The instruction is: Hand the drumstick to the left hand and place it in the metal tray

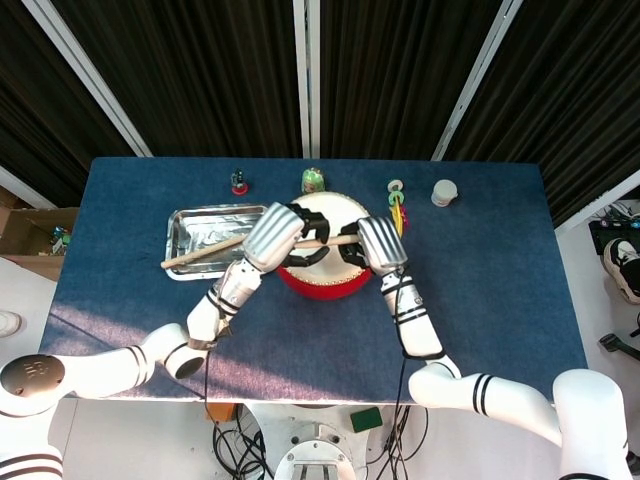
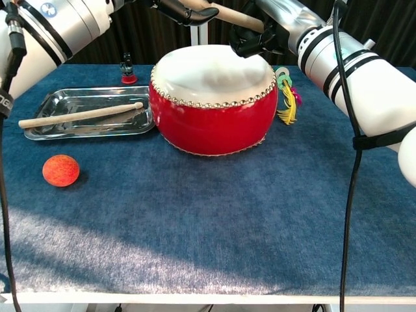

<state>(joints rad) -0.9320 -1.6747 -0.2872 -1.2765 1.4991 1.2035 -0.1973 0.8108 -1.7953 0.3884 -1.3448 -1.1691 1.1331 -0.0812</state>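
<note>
A wooden drumstick (image 1: 322, 241) hangs level above the red drum (image 1: 325, 283), between my two hands. My right hand (image 1: 378, 245) grips its right end; in the chest view the drumstick (image 2: 234, 16) runs into that right hand (image 2: 257, 38). My left hand (image 1: 272, 237) has its dark fingers curled round the stick's left part, and the left hand (image 2: 185, 10) shows at the top edge of the chest view. The metal tray (image 1: 185, 222) lies left of the drum. A second drumstick (image 2: 81, 115) lies in the tray (image 2: 91, 94), its handle poking over the left rim.
An orange ball (image 2: 60, 170) sits in front of the tray. Along the far edge stand a small red figure (image 1: 238, 183), a green figure (image 1: 313, 180), a coloured ring toy (image 1: 396, 192) and a white cup (image 1: 443, 192). The drum (image 2: 211, 104) fills the table's middle.
</note>
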